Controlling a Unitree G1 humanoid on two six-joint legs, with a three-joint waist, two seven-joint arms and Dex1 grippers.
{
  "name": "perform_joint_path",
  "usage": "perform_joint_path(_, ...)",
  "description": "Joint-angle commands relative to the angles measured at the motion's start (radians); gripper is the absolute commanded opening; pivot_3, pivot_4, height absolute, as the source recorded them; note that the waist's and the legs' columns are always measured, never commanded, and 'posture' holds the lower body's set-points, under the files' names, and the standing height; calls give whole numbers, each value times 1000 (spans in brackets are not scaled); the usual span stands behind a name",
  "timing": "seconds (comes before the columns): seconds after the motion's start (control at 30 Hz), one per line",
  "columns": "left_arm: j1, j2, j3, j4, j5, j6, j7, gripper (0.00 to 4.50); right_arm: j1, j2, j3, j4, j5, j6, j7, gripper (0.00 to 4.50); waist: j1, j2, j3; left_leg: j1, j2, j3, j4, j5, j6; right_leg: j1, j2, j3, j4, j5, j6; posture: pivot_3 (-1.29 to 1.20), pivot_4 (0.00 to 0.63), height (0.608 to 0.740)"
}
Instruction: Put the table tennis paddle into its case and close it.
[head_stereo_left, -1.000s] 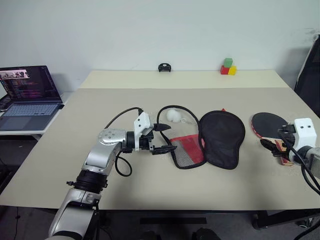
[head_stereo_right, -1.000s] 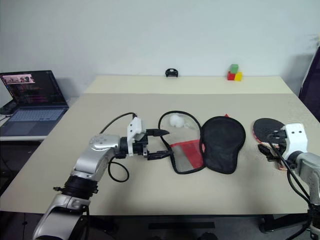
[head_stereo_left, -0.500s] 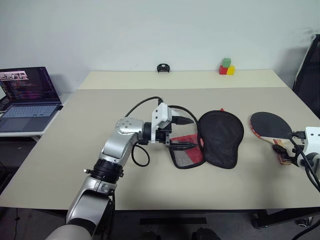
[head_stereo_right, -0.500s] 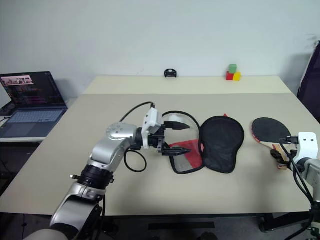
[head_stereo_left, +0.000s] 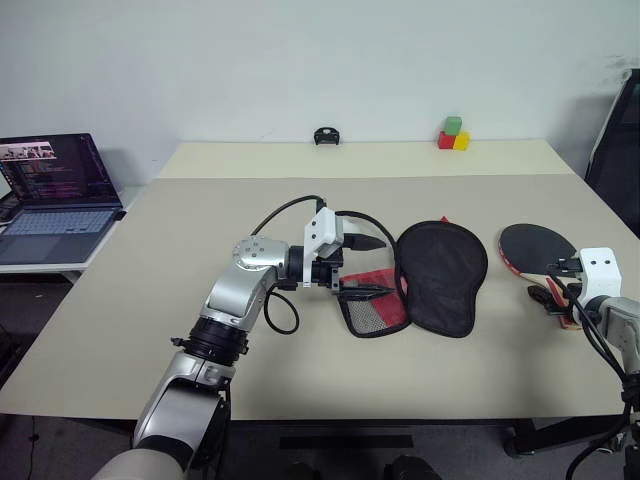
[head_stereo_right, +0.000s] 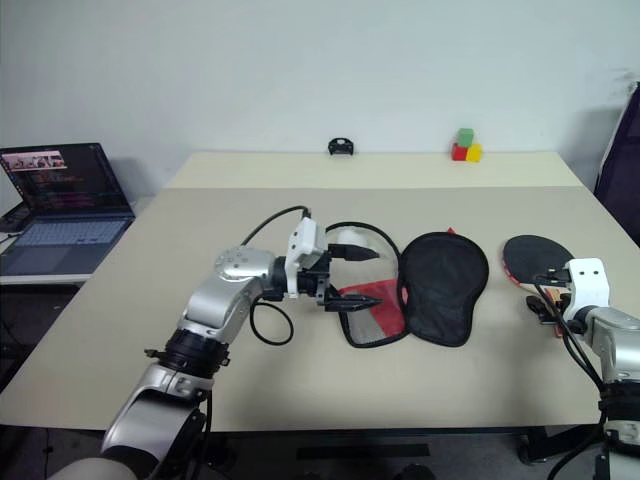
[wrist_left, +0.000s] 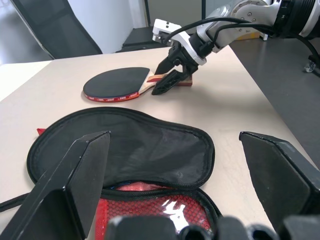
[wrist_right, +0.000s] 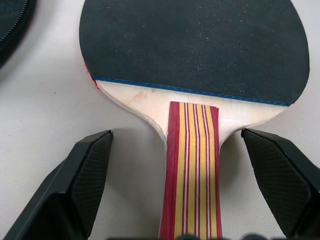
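Bright, even indoor light, soft faint shadows on the table (head_stereo_left: 150, 300), head views sharp, clear near fingers in both wrist views

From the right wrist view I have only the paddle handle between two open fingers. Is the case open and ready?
Observer: Yes, the case lies unzipped on the table, its black flap folded open beside the red mesh half.
Operator: Where is the other arm?
Observer: The left gripper is at the case's left edge with its jaws open, holding nothing.
Operator: Is the table tennis paddle touching the case?
Observer: No, bare table separates them; the right gripper straddles the handle without closing.
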Motion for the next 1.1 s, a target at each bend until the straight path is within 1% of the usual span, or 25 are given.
perform_joint_path(0.03, -4, 15, 18, -22, -2, -18, 5, 4500, -17, 5, 15, 33, -19, 1, -10, 4438, 0, 0, 0, 1, 0, 0, 0, 0, 0, 2, 0, 0, 0, 0, 0, 0, 150, 740)
perform_joint_path(0.13, 6, 25, 22, -27, -2, -15, 11, 4500, -23, 8, 7, 56, -20, 16, -26, 4438, 0, 0, 0, 10, 0, -2, 0, 0, 0, 12, 0, -1, -3, 0, 0, 0, 150, 740)
perform_joint_path(0.2, 12, 31, 25, -32, -4, -13, 14, 4500, -26, 10, 2, 68, -20, 28, -38, 4438, 1, 0, 0, 14, 0, -2, -1, 0, 1, 15, 0, -1, -3, 0, 0, 0, 150, 740)
perform_joint_path(0.53, 15, 43, 25, -42, -11, -6, 25, 4500, -31, 33, 1, 84, -10, 47, -51, 4438, 2, -2, -1, 16, 0, -2, -1, 0, 1, 17, 0, -1, -4, 0, 1, 0, 150, 740)
perform_joint_path(0.63, 12, 43, 25, -43, -12, -5, 27, 4500, -41, 40, -9, 104, -5, 56, -55, 3910, 1, -5, -3, 16, 0, -2, -1, 0, 1, 18, 0, -1, -4, 0, 1, 0, 150, 740)
perform_joint_path(0.9, 29, 60, 32, -54, -8, -3, 36, 4500, -46, 41, -2, 121, -20, 31, -62, 1412, 4, -6, -3, 18, 0, -5, -1, -1, 1, 25, 0, -3, -14, 4, 3, 0, 150, 740)
perform_joint_path(0.93, 33, 65, 35, -55, -8, -2, 38, 4500, -46, 43, -2, 119, -20, 28, -65, 1156, 4, -6, -3, 18, 0, -6, -1, -1, 1, 26, 0, -3, -16, 5, 3, 0, 150, 740)
perform_joint_path(1.0, 46, 82, 44, -57, -5, -2, 46, 4500, -48, 50, -15, 100, -14, 26, -81, 1108, 4, -6, -4, 18, 0, -5, -1, -1, 2, 26, 0, -3, -17, 5, 3, 0, 150, 740)
perform_joint_path(1.1, 80, 119, 68, -69, -8, 7, 60, 4500, -50, 54, -52, 2, 15, 64, -97, 1108, 4, -6, -4, 18, 0, -5, -1, -1, 2, 26, 0, -3, -18, 5, 4, 0, 150, 740)
